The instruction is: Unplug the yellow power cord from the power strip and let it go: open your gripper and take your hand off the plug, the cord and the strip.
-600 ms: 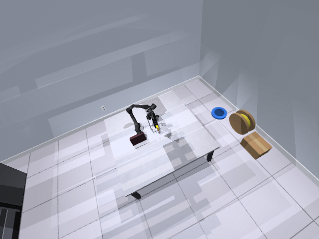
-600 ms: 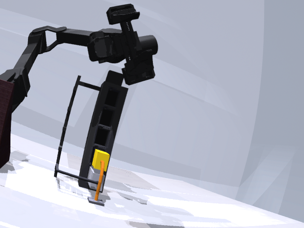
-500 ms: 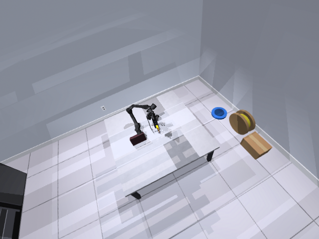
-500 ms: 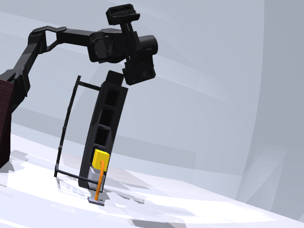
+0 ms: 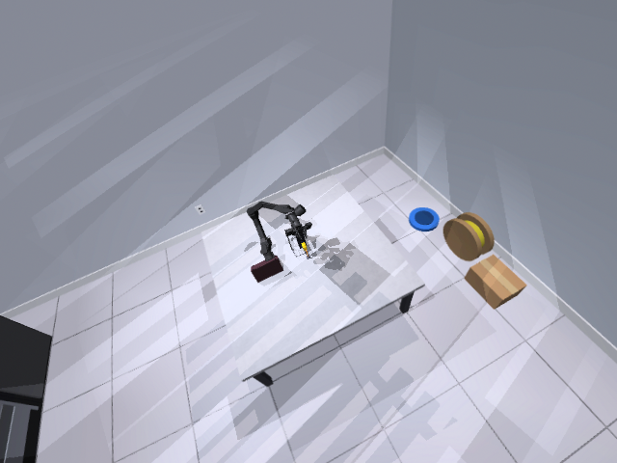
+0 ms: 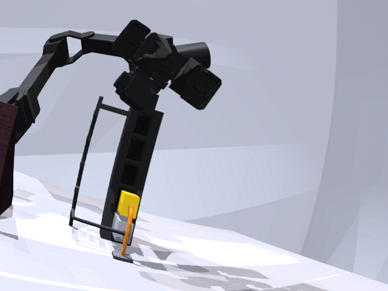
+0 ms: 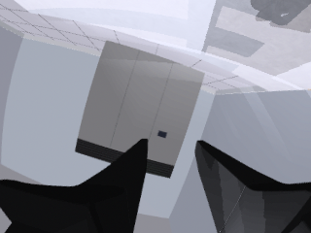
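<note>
we see the table (image 5: pixel 348 304) bearing the black power strip (image 6: pixel 133 169), tilted off upright. our gripper (image 7: pixel 170 155) sits near the strip's 12 o'clock end, fingers partly closed with nothing between them. the yellow plug (image 6: pixel 127 200) sits seated near its 6 o'clock end, orange cord (image 6: pixel 127 231) dropping to the table.
</note>
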`<state>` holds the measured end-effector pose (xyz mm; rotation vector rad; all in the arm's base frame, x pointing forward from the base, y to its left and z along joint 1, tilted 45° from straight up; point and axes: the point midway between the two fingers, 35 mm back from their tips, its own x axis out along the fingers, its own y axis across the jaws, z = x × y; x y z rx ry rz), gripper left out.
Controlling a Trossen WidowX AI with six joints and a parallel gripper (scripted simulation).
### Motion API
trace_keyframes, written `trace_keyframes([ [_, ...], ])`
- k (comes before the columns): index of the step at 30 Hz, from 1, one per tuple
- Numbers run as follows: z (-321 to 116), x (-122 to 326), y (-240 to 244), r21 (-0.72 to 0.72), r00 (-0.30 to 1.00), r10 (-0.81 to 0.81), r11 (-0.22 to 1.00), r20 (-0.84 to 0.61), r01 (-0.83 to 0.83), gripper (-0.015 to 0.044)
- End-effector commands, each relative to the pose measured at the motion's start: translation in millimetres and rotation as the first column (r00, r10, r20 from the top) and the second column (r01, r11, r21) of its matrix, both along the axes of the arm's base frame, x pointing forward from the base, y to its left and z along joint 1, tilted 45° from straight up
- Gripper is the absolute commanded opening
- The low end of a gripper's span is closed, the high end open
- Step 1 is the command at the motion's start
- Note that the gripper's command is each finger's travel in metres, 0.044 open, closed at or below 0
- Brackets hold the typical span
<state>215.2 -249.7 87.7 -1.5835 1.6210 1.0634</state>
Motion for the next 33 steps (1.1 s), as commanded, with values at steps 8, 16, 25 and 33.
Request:
trace_keyframes([
  [8,-60,7,28,0.432,0.371,-0.917,0.396,0.146,0.811,0.0160],
  [16,-86,12,52,0.458,-0.296,-0.951,-0.303,-0.090,0.835,0.0160],
  [25,-101,19,77,0.227,-0.784,-0.581,-0.811,-0.218,0.539,0.0160],
  [33,-105,24,105,-0.108,-0.992,-0.082,-0.990,-0.097,0.092,0.0160],
])
